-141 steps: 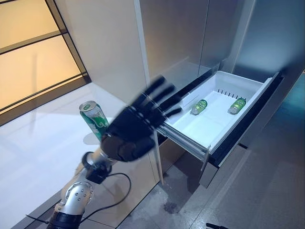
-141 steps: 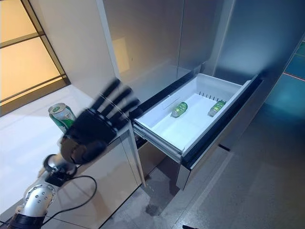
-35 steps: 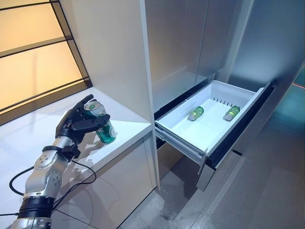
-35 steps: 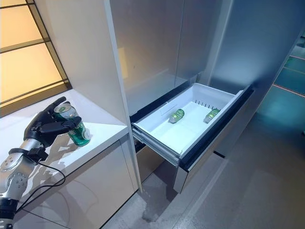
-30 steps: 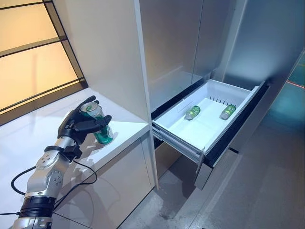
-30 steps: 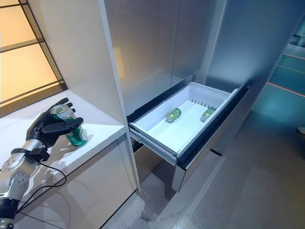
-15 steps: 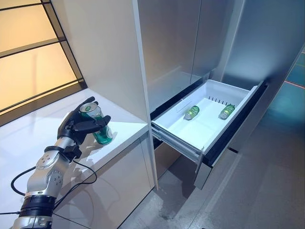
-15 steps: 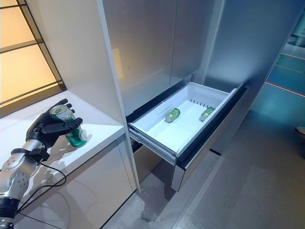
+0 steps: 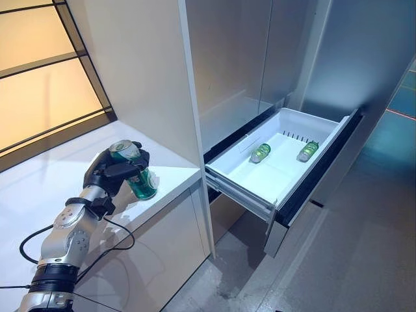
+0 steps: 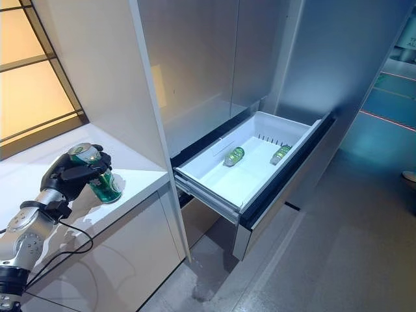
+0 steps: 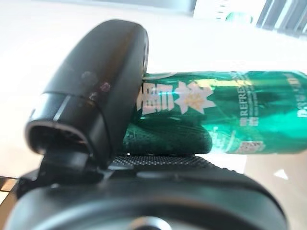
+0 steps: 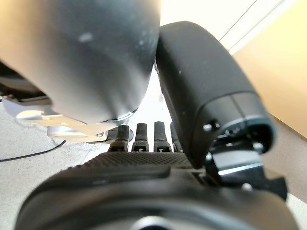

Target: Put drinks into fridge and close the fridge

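A green can (image 9: 142,182) stands tilted on the white counter (image 9: 45,188) left of the fridge. My left hand (image 9: 104,175) is shut on it, fingers and thumb curled round its upper part; the left wrist view shows the can (image 11: 230,110) held against the thumb (image 11: 96,91). The fridge's white bottom drawer (image 9: 273,174) is pulled open to the right, with two green drinks lying inside: one (image 9: 260,153) nearer the counter, one (image 9: 307,151) at the far side. My right hand (image 12: 206,91) shows with relaxed fingers and holds nothing.
A tall white cabinet panel (image 9: 149,65) stands between the counter and the steel fridge doors (image 9: 247,52). The open drawer's dark front (image 9: 315,175) juts over the grey floor (image 9: 364,253). Amber window panels (image 9: 39,84) lie behind the counter.
My left hand has reached back to the counter and closed its fingers round the green can. The camera has shifted slightly.
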